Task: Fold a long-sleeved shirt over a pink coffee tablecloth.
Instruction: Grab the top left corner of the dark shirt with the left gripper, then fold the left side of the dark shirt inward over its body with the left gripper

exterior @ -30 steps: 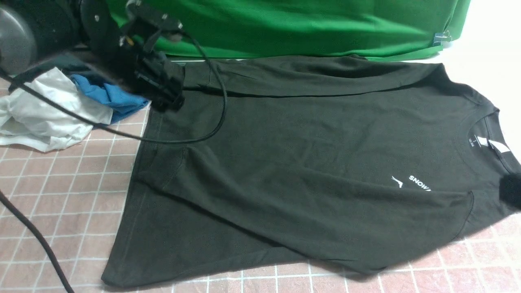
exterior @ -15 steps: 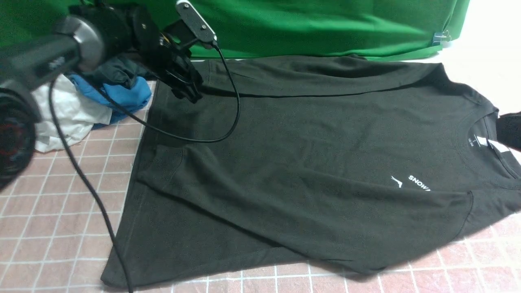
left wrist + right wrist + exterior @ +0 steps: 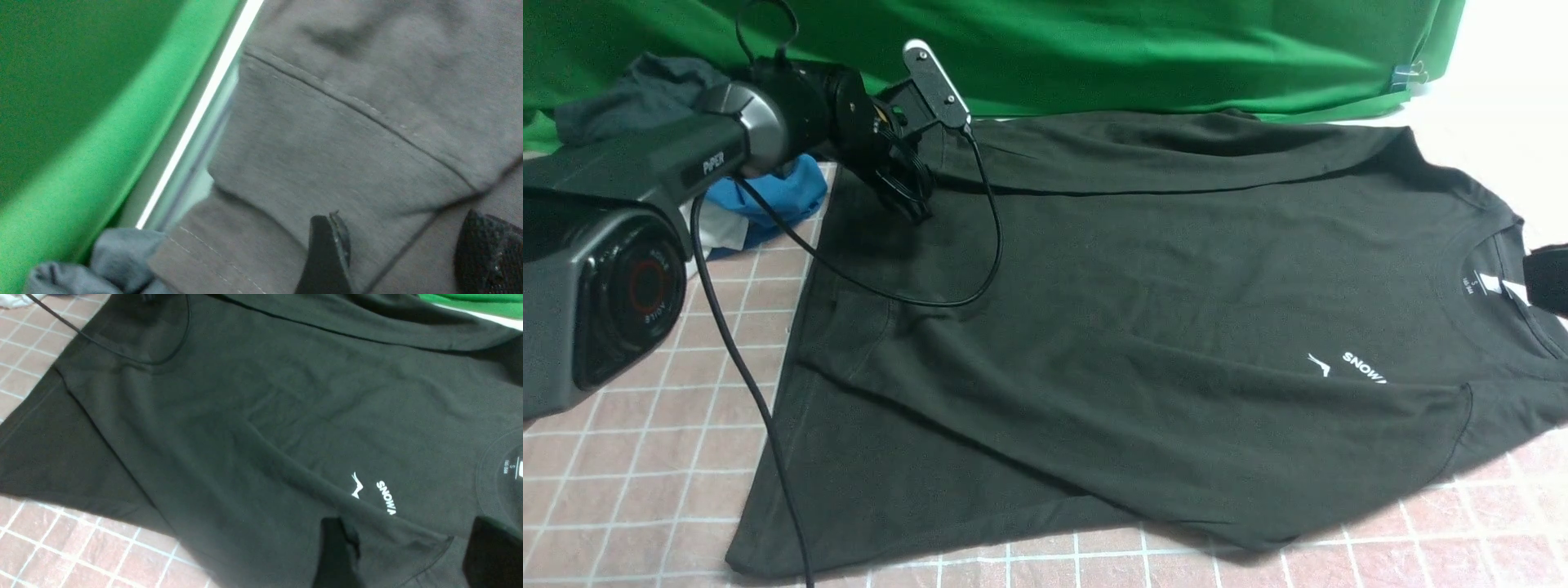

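Shirt point(image 3: 1176, 269), black, lies spread over the pink tablecloth point(image 3: 637, 490), both sleeves folded across its body. Left gripper point(image 3: 402, 249), fingers wide apart, is at its hem end near a cloth heap point(image 3: 768, 200); right gripper point(image 3: 412, 551), also wide, is toward the collar.

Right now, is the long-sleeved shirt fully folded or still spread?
Mostly spread: the shirt lies wide, neck exposed; only its sleeves are laid inward over the body.
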`<state>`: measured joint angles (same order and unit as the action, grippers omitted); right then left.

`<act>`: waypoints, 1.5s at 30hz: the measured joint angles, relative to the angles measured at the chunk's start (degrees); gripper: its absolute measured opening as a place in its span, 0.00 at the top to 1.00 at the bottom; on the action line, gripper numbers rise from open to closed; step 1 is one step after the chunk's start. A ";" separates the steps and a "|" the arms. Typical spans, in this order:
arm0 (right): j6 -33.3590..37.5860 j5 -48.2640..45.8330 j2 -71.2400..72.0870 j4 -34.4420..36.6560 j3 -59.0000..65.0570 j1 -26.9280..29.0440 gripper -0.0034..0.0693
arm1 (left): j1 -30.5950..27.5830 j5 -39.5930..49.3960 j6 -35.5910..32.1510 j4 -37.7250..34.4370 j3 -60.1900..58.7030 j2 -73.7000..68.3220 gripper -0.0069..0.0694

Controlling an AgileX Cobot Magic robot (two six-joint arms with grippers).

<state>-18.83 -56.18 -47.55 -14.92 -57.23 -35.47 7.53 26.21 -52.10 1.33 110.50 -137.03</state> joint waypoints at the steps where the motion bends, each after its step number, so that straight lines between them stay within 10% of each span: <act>1: 0.00 -0.19 0.00 0.00 0.00 0.00 0.40 | 0.00 -0.84 0.00 0.17 0.00 -0.09 0.37; 13: 0.00 -0.43 0.00 0.05 0.00 0.00 0.40 | 0.00 -6.13 -0.11 0.74 0.00 -1.82 0.52; 21: 0.00 -0.54 0.00 0.05 0.00 0.00 0.40 | 0.00 -1.41 -2.02 1.54 0.00 -0.46 0.86; 35: 1.40 -2.31 0.00 0.05 0.00 0.00 0.62 | 1.99 22.68 1.24 3.51 -0.13 10.65 0.86; 45: 3.38 -4.70 0.15 0.05 0.00 0.00 0.73 | 6.50 24.29 4.75 11.05 -15.36 18.96 0.86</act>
<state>-15.45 -60.89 -47.39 -14.86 -57.23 -35.47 14.03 50.50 -47.34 12.38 95.14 -118.08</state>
